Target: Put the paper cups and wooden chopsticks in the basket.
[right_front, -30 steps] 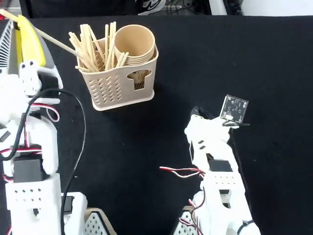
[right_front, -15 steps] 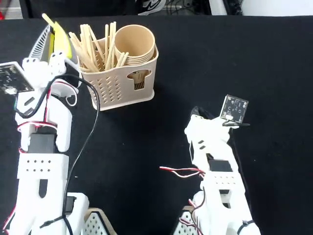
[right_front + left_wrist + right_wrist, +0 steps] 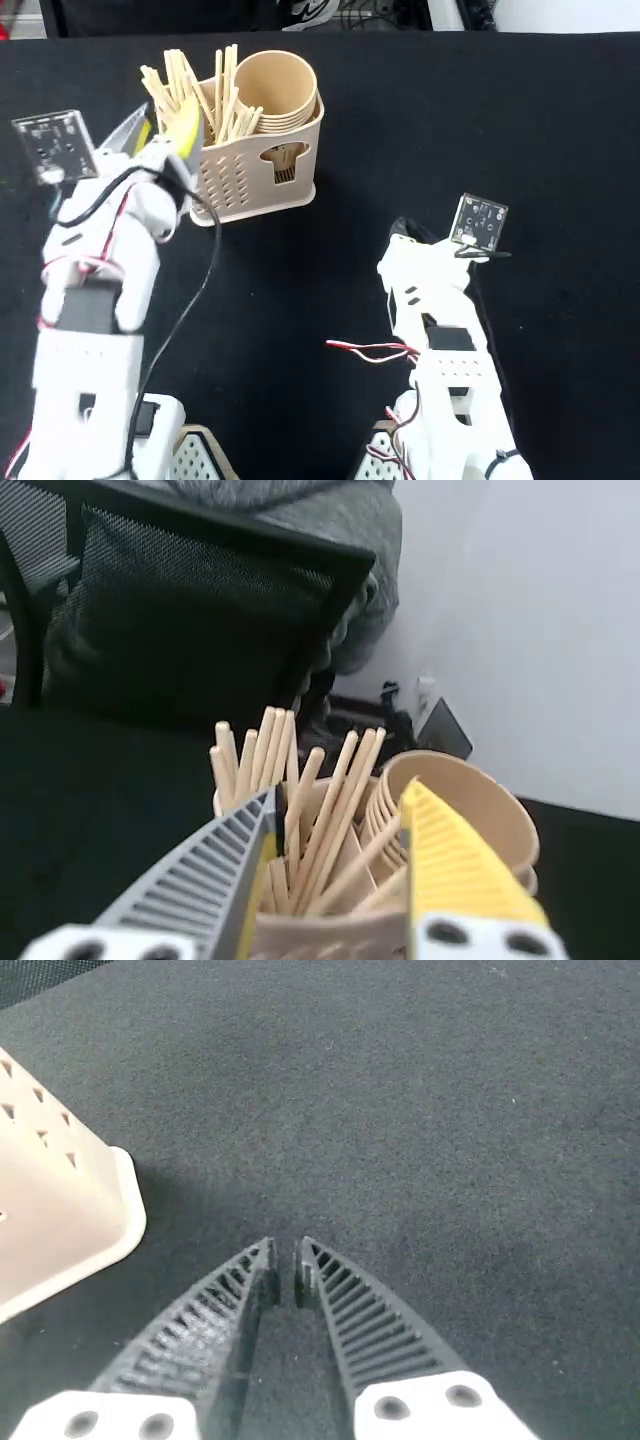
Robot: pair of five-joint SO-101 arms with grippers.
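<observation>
In basket (image 3: 240, 187): chopsticks (image 3: 176, 76), stacked cups (image 3: 278, 88).

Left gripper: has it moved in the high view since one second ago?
Yes. The left gripper has moved right, from the left edge of the table to the basket, now close beside it.

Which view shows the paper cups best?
High view: it looks down into the paper cups, stacked in the basket. The left wrist view shows their rims partly behind the right pincer; the right wrist, a basket corner.
</observation>
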